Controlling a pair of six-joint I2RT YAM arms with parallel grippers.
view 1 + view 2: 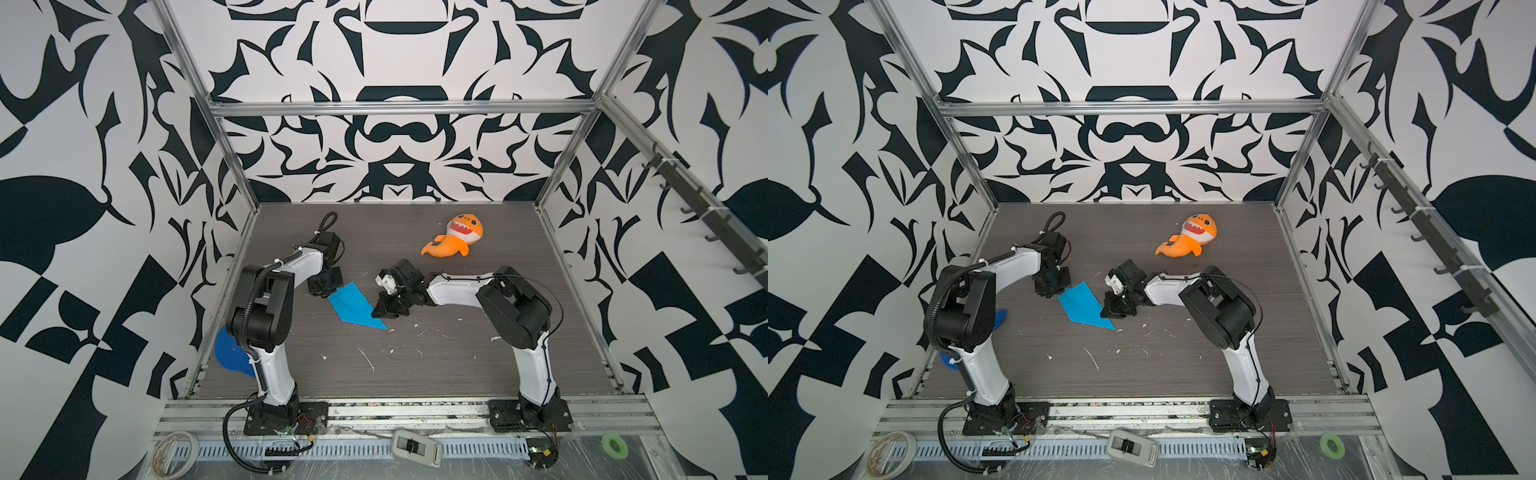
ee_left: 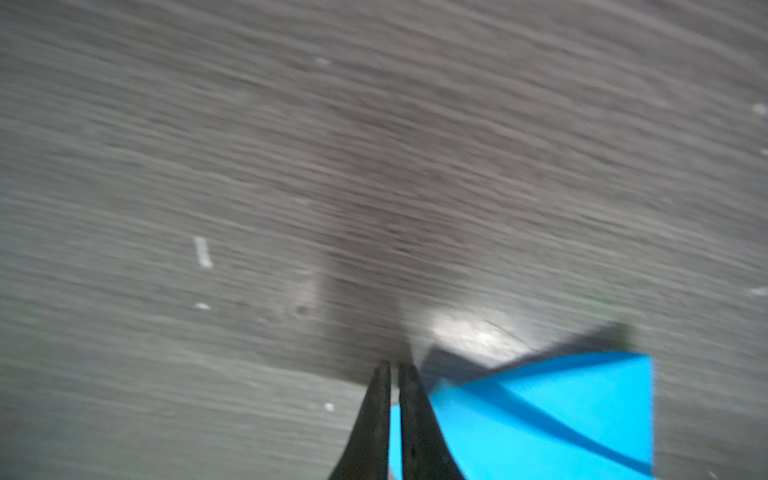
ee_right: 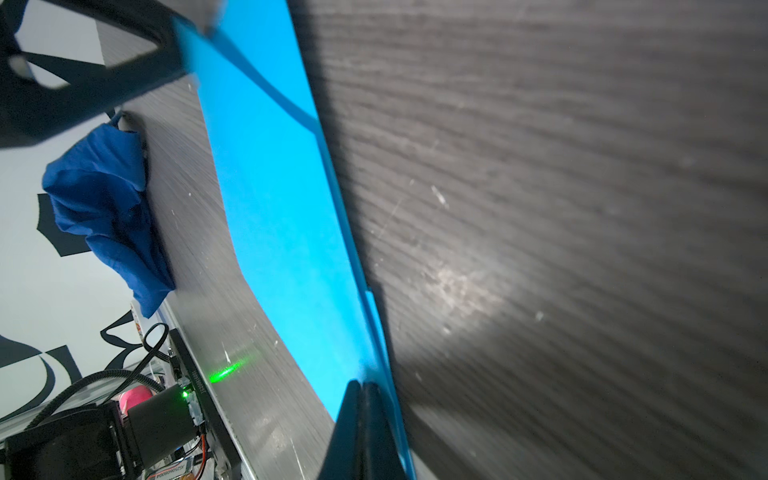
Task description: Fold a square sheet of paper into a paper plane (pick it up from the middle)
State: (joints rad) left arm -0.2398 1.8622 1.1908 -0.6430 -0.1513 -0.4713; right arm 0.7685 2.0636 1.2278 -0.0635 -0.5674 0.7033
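Paper plane (image 1: pixel 354 305), a partly folded bright blue dart, spans the gap between the two end effectors, low over the table (image 1: pixel 415 357); whether it clears the surface cannot be told. Its long axis runs straight from the left end effector (image 1: pixel 327 290) to the right end effector (image 1: pixel 381 309), with the broad tail at the left one and the pointed nose projecting just past the right one.

Left wrist view: the fingers (image 2: pixel 376 415) stand almost together with a sliver of blue between them, gripping the tail edge. Right wrist view: the right end effector (image 3: pixel 362 384) is fully closed with blue on both sides of it, apparently pinching a folded edge near the nose.

Neither arm is nearer, since both touch. Judgement: the coming move depends on the right end effector holding the nose still while only the left one travels along the paper towards it.
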